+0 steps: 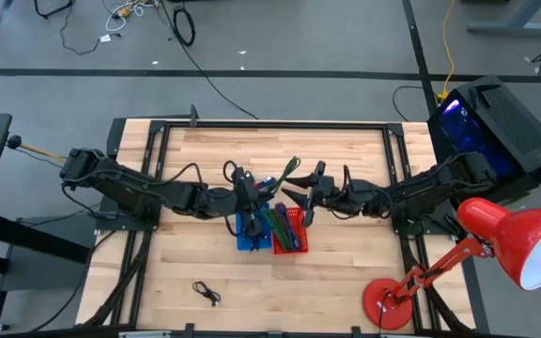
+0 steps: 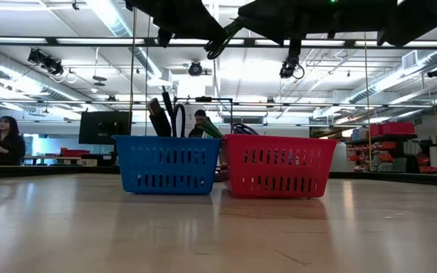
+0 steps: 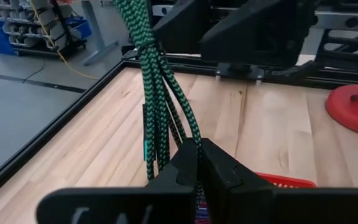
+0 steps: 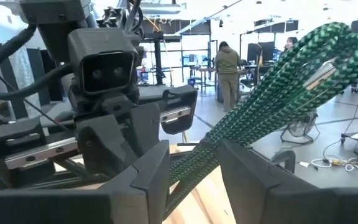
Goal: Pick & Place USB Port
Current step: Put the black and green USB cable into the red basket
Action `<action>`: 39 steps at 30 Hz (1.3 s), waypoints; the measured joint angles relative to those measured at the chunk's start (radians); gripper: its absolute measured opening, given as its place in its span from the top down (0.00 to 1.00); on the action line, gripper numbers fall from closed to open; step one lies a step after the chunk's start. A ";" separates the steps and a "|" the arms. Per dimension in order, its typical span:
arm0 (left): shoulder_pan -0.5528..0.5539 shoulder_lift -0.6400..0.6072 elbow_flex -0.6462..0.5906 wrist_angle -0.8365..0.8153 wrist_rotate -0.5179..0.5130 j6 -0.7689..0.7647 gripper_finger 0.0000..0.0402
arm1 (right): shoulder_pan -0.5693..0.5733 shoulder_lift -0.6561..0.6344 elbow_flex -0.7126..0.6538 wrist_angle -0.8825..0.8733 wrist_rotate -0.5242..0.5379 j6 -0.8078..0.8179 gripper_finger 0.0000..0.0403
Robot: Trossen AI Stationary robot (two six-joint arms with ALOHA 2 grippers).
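Pinching a bundled green braided cable (image 3: 160, 106), our left gripper (image 3: 197, 163) has its fingers (image 3: 182, 168) closed tight on the strands. Our right gripper (image 4: 194, 165) has its jaws apart, with the same bundle running between its fingers (image 4: 151, 171); we cannot tell whether they press it. No brand or readable writing shows on the cable. Both grippers meet above the blue basket (image 1: 249, 234) and the red basket (image 1: 289, 237), which sit side by side at mid-table (image 1: 346, 272), with the cable held over them.
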 joint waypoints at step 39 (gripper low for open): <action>-0.027 0.000 0.000 -0.010 -0.028 0.035 0.98 | -0.003 0.000 0.000 -0.053 -0.070 0.084 0.64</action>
